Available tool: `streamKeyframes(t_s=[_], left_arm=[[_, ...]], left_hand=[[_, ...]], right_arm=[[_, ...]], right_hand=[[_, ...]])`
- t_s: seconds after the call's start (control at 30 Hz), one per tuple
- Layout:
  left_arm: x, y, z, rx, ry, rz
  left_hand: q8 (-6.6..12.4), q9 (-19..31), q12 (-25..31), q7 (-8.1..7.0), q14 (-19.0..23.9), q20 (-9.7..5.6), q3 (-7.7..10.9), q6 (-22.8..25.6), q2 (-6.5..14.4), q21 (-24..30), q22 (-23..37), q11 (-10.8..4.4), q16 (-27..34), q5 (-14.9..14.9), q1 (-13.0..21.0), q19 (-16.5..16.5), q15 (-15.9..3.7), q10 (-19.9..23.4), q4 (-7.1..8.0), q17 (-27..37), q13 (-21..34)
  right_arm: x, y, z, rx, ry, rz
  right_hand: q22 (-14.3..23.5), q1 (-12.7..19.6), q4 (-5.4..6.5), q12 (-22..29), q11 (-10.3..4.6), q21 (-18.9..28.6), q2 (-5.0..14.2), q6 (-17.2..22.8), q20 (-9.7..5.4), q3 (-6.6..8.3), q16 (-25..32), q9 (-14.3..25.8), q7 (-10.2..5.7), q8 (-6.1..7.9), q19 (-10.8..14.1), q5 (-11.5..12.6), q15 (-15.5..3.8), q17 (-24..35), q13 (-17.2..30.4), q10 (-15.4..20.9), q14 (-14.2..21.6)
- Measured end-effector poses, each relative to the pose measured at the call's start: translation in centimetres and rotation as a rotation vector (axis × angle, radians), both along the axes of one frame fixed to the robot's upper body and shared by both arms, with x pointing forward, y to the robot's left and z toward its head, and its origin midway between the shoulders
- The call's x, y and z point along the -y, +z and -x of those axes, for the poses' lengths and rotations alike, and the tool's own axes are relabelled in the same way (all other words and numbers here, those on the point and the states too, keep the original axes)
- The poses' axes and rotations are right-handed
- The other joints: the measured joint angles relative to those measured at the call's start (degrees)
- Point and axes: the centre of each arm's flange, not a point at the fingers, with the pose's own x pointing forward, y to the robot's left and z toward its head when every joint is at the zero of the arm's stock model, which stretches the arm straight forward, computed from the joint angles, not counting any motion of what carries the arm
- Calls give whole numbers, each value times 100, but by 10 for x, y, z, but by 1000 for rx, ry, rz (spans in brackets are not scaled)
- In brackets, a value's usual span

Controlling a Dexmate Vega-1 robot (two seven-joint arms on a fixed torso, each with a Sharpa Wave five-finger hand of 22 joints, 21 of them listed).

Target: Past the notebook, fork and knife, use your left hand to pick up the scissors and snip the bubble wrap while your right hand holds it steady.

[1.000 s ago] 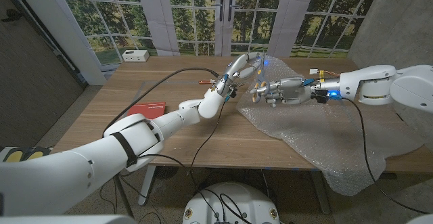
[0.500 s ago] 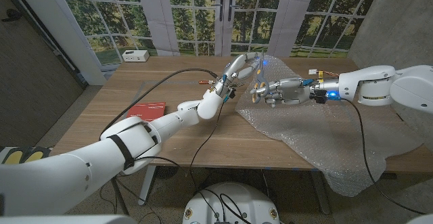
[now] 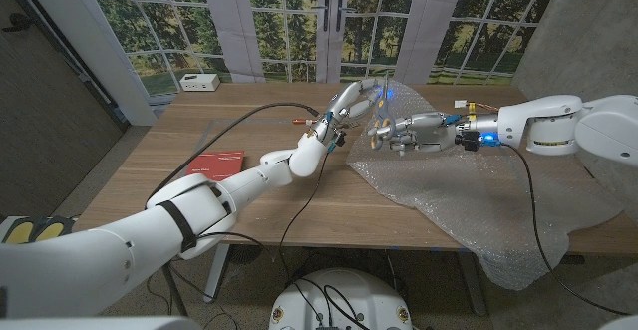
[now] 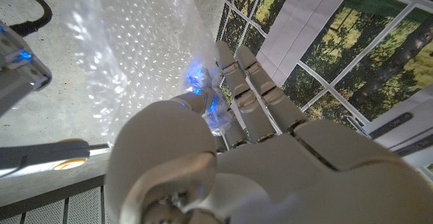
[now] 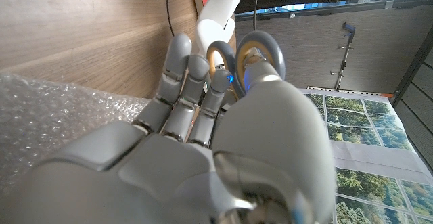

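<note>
Scissors (image 5: 247,51) | upper mid frame, handle loops at right robot hand (image 3: 397,131) fingers | left robot hand (image 3: 351,103) curled, contents unclear | bubble wrap (image 3: 478,195) right tabletop (image 3: 199,141): light, floppy, slick; pin near cut edge.

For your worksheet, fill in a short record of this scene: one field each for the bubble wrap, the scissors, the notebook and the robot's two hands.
bubble wrap: spread over the right part of the table, draped over its near edge, one far corner lifted
right hand: above the bubble wrap, fingers curled
scissors: off the table, grey handle loops lined orange, at the right hand's fingers
left hand: raised at the lifted corner; grip unclear
notebook: red, flat on the table by the left arm
</note>
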Motion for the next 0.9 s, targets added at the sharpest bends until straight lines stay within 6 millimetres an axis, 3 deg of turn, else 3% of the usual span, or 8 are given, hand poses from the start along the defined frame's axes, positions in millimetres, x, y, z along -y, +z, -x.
streamKeyframes(t_s=[0.9], left_arm=[[-5,-11,1,-27,23,3]], left_hand=[[0,8,-20,1,0,21,18,-1,-23,44,0,-4,0,-17,-23,-21,0,4,-18,-1,4]], right_arm=[[5,1,2,10,-8,-18]], right_hand=[[41,-2,35,-34,10,-1,-2,18,0,35,48,168,20,-293,0,-41,-2,-1,-45,9,43]])
